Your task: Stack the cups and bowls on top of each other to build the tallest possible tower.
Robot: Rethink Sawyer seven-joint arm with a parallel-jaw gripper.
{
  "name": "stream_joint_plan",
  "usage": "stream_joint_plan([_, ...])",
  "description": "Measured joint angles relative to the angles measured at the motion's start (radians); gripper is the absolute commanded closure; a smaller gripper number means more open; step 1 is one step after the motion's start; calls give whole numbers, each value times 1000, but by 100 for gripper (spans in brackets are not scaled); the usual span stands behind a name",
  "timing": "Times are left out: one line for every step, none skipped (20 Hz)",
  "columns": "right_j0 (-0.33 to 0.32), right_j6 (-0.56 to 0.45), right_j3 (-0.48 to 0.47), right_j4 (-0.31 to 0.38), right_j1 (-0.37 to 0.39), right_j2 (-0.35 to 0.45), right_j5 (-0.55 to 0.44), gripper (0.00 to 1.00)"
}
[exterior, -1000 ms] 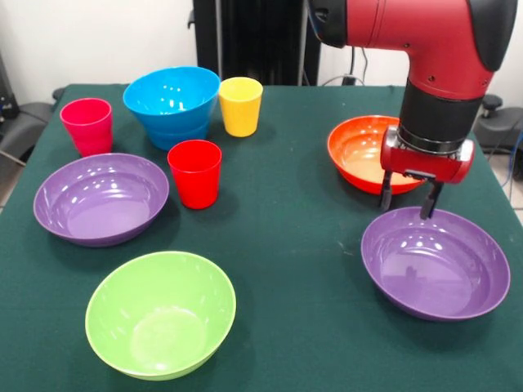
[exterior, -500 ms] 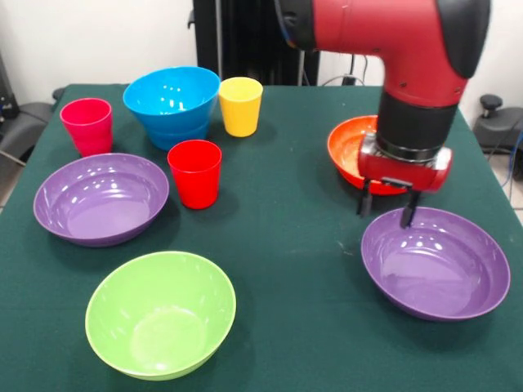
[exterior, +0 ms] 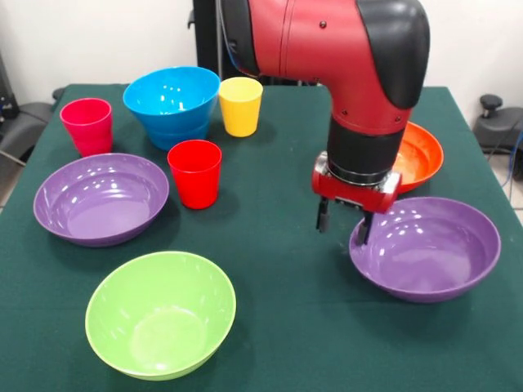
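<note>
On the dark green cloth of the desk [exterior: 278, 163], going left to right, a pink-magenta glossy plastic tumbler [exterior: 87, 125] stands upright near the far left edge. Just in front of it sits a wide purple plastic bowl [exterior: 100, 198], open side up. Closer to the viewer, a lime green round plastic bowl [exterior: 160, 314] rests alone near the front edge.

Behind these, a deep blue plastic bowl [exterior: 172, 94] sits nested in a second blue bowl [exterior: 175, 135], of which only a lower band shows. A red plastic tumbler [exterior: 194, 173] stands upright just in front of the blue pair and just beside the left purple bowl. A yellow plastic tumbler [exterior: 240, 106] stands upright just to the right of the blue bowls.

Further right, the red and black robot arm [exterior: 343, 57] comes down to its claw [exterior: 344, 223]. The two dark fingers [exterior: 322, 217] are spread apart and hold nothing; one hangs outside the near-left rim of a second wide purple plastic bowl [exterior: 425, 249], the other at or just inside that rim. I cannot tell if it touches. This bowl appears tilted. Behind it, a wide orange plastic bowl [exterior: 421, 157] peeks out from behind the arm, sitting flat on the cloth.

No bowl or tumbler is stacked apart from the blue pair.
</note>
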State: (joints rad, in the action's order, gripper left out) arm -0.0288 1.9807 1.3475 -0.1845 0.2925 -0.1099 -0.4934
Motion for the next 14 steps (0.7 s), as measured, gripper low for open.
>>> stream_joint_plan([0,0,0,0,-3,0,2,0])
stream_joint_plan([1,0,0,0,-6,0,4,0])
stream_joint_plan([2,0,0,0,-10,0,7,0])
stream_joint_plan([4,0,0,0,-13,0,9,0])
stream_joint_plan([5,0,0,0,-16,0,12,0])
stream_joint_plan([9,0,0,0,-20,0,14,0])
stream_joint_plan([13,0,0,0,-24,0,14,0])
stream_joint_plan([15,0,0,0,-26,0,14,0])
stream_joint_plan([19,0,0,0,-28,0,14,0])
stream_joint_plan([26,0,0,0,-31,0,14,0])
stream_joint_plan([30,0,0,0,-32,0,14,0])
stream_joint_plan([34,0,0,0,-32,0,14,0])
stream_joint_plan([38,0,0,0,-32,0,14,0])
stream_joint_plan([40,0,0,0,-32,0,15,0])
